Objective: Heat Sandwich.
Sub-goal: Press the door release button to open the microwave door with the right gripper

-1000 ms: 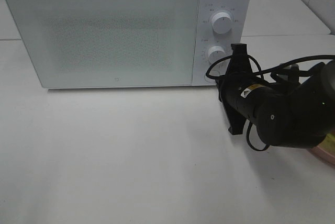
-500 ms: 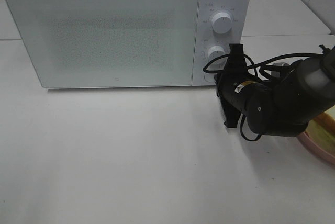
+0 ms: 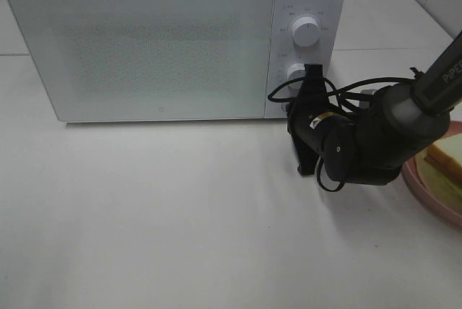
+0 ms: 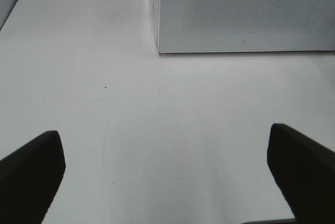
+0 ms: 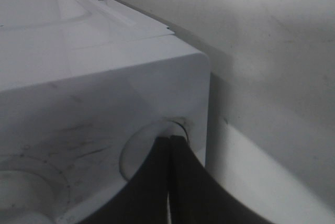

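Note:
The sandwich (image 3: 447,154), pale bread with tan crust, lies on a round pink plate (image 3: 427,195) at the right edge of the exterior view. The white microwave (image 3: 144,42) stands at the back with its door closed. My right gripper (image 3: 291,109) is shut and empty, and its tip is at the lower right corner of the microwave's control panel. In the right wrist view the closed fingertips (image 5: 170,145) touch a round recess (image 5: 137,156) in the panel. My left gripper (image 4: 167,174) is open and empty above bare table in front of the microwave door (image 4: 246,9).
Two white knobs (image 3: 306,32) (image 3: 297,73) sit on the control panel above the right gripper. The right arm (image 3: 375,139) and its cables lie between the microwave and the plate. The white table (image 3: 159,215) stretches in front of the microwave.
The right arm has moved left and in toward the microwave's lower right corner. This has uncovered the sandwich and plate at the right edge.

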